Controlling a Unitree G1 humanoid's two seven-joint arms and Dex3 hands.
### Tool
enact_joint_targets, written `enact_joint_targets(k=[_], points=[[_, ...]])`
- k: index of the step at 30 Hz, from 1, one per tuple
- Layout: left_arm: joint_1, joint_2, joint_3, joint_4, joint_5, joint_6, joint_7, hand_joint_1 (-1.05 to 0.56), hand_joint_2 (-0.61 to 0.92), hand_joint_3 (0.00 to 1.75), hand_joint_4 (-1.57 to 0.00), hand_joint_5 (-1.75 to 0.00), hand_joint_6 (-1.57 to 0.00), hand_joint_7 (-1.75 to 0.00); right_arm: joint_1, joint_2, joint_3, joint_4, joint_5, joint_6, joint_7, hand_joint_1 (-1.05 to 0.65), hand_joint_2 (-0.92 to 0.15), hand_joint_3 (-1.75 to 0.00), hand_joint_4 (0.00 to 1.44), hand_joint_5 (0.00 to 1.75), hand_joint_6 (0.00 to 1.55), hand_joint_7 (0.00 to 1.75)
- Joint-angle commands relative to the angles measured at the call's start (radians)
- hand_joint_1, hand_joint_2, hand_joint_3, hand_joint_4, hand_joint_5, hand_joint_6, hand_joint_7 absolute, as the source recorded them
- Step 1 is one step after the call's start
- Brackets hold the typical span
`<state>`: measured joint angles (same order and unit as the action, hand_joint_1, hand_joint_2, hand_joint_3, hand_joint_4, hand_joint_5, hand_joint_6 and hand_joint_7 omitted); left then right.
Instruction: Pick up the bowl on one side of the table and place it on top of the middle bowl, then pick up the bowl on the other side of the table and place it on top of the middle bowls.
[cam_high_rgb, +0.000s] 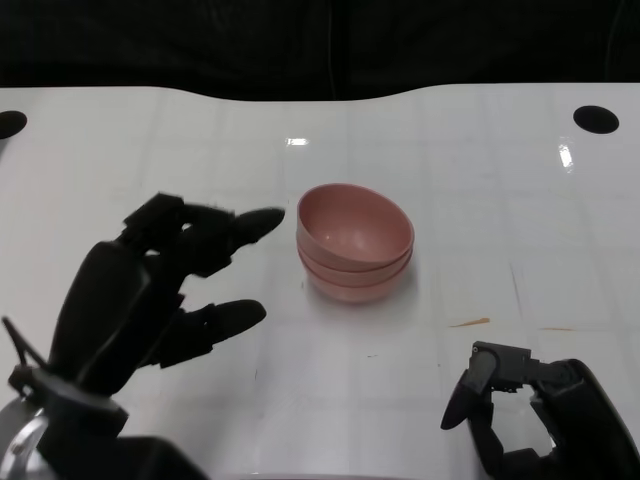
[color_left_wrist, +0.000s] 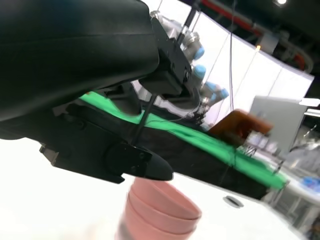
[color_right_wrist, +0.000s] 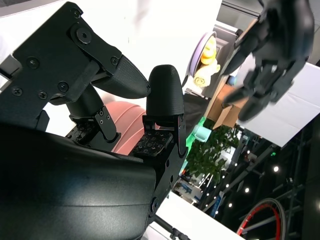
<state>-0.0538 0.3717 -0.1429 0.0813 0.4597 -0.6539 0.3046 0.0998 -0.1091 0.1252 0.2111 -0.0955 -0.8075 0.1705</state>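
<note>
At table (cam_high_rgb: 180, 150) centre, stacked pink bowls (cam_high_rgb: 355, 243), touched by no hand. Just beside them, left hand (cam_high_rgb: 150, 295): fingers spread wide, holding nothing. Near front edge, right hand (cam_high_rgb: 535, 410): fingers closed, empty. No readable writing.

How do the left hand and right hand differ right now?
The left hand is raised beside the pink bowl stack, fingers spread and drawing back from it; the right hand sits low at the table's near edge, farther from the stack, fingers more curled. Both are black and hold nothing.
</note>
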Motion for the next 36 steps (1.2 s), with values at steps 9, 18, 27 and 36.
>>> enact_joint_targets(k=[9, 18, 27, 36], points=[[0.168, -0.158, 0.037, 0.050, -0.284, -0.143, -0.065, -0.09, 0.62, 0.79, -0.80, -1.21, -0.89, -0.79, -0.014, -0.015, -0.007, 0.021, 0.038, -0.024, 0.016, -0.18, -0.32, -1.44, 0.90, 1.75, 0.85, 1.43], [0.264, -0.189, 0.046, -0.008, -0.437, -0.114, -0.217, -0.08, 0.52, 1.11, -0.77, -1.50, -0.84, -1.15, -0.012, -0.008, -0.004, 0.014, 0.025, -0.027, 0.009, -0.17, -0.32, -1.45, 0.90, 1.75, 0.86, 1.43], [0.383, -0.235, 0.041, -0.154, -0.647, 0.100, -0.356, -0.13, 0.52, 1.15, -0.91, -1.68, -0.84, -1.47, -0.004, -0.011, -0.001, 0.004, 0.033, -0.015, 0.016, -0.17, -0.33, -1.44, 0.90, 1.75, 0.85, 1.43], [0.361, -0.258, 0.071, -0.076, -0.708, 0.103, -0.500, -0.13, 0.44, 1.30, -0.94, -1.69, -0.87, -1.49, -0.019, -0.013, 0.000, 0.033, 0.028, -0.027, 0.022, -0.18, -0.34, -1.43, 0.89, 1.75, 0.85, 1.42]])
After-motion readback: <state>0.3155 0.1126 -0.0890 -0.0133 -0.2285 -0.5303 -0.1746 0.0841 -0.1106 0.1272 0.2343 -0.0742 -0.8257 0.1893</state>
